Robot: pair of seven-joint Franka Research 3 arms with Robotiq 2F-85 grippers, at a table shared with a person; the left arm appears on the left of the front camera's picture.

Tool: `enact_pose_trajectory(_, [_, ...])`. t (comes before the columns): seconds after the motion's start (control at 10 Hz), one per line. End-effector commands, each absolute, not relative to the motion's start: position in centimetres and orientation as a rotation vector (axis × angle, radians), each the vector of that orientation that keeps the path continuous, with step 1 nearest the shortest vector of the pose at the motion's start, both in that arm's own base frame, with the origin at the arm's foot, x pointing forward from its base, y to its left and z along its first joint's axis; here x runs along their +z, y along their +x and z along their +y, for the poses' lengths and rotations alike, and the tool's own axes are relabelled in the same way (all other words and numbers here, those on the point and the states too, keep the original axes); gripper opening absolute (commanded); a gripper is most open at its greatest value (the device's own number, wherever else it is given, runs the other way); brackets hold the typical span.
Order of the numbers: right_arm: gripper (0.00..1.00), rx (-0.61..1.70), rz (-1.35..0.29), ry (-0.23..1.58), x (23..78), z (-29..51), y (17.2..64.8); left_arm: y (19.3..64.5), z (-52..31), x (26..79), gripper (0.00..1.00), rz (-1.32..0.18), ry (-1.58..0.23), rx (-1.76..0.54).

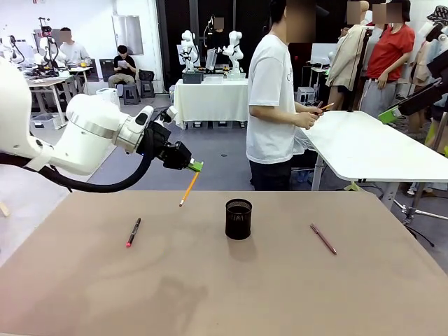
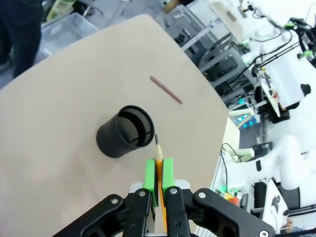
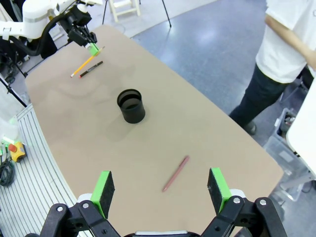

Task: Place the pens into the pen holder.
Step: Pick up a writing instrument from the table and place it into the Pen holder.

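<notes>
The left end effector (image 1: 194, 166) is clamped on the upper end of the yellow-orange pencil (image 1: 188, 189). The pencil hangs tilted above the desk (image 1: 210, 294) with its eraser end down, at about 10 o'clock from the pen holder (image 1: 238, 218) in the front view. The holder stands upright near the middle of the desk, and nothing can be seen in it. The black pen with the pink-red end (image 1: 133, 232) lies flat at its 9 o'clock and the dark red pen (image 1: 323, 238) lies flat at its 3 o'clock, both well apart from it. The right end effector (image 3: 160, 186) hovers high over the desk with its jaws spread wide and nothing between them. The step in hand looks like carrying the pencil over the cup. In the left wrist view the pencil tip sits just outside the rim, at about 4 o'clock of the mouth, so it should be centred over the opening before any descent. Bringing the pencil nearer to vertical would help the eraser end clear the rim. The cup looks light, so a knock on its edge could tip it. It seems wise to lower the eraser end well inside the mesh and only then let go, so the pencil leans gently against the wall.
</notes>
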State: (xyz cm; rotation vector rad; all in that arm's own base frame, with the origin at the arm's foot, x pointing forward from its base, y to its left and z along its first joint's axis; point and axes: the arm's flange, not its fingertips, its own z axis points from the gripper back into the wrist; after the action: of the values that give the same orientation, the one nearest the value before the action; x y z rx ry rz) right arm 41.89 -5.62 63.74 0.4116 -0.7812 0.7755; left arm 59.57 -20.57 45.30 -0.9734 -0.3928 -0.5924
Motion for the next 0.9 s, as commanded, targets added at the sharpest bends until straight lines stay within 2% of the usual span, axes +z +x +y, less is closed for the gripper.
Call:
enact_pose_trajectory(0.0, [1.0, 0.779, -0.796, 0.424, 63.9, -5.5, 42.0, 60.3, -20.1, 46.0, 0.0, -0.353, -0.965, -0.531])
enact_pose_trajectory(0.3, [1.0, 0.779, -0.796, 0.424, 63.9, -5.5, 42.0, 59.9, -19.9, 45.4, 0.0, -0.371, -0.97, -0.537])
enact_pose_trajectory(0.4, [1.0, 0.779, -0.796, 0.424, 63.9, -5.5, 42.0, 60.7, -20.3, 45.1, 0.0, -0.46, -0.985, -0.59])
enact_pose_trajectory(0.8, [1.0, 0.779, -0.796, 0.424, 63.9, -5.5, 42.0, 61.3, -19.5, 46.8, 0.0, -0.595, -1.283, -0.695])
